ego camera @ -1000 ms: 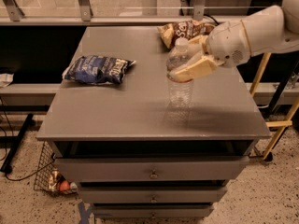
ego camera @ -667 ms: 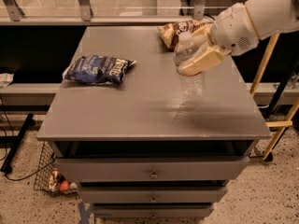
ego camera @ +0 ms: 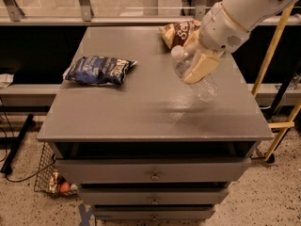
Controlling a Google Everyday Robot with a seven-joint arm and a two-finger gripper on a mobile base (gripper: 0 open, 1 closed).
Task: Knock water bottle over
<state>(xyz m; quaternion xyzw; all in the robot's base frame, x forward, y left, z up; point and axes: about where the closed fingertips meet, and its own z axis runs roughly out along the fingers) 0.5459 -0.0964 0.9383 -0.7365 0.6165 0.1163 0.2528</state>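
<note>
The water bottle (ego camera: 203, 84) is clear ribbed plastic with a white cap (ego camera: 177, 52). It is tilted over the right half of the grey table (ego camera: 141, 112), cap toward the upper left and base toward the lower right. My gripper (ego camera: 199, 64) comes in from the upper right on a white arm (ego camera: 240, 13). It is shut on the bottle's upper and middle part. One cream finger (ego camera: 202, 67) lies across the front of the bottle and hides its label. The bottle's base is just above or at the tabletop.
A blue snack bag (ego camera: 98, 70) lies on the left of the table. A brown snack bag (ego camera: 178, 32) lies at the back, just behind the gripper. The table's right edge is close to the bottle. Drawers are below, and a yellow frame (ego camera: 270, 55) stands to the right.
The bottle stood upright in my gripper a second ago. It has since shifted slightly right and is now tilted with its cap to the left. The arm has tilted the gripper without rising.
</note>
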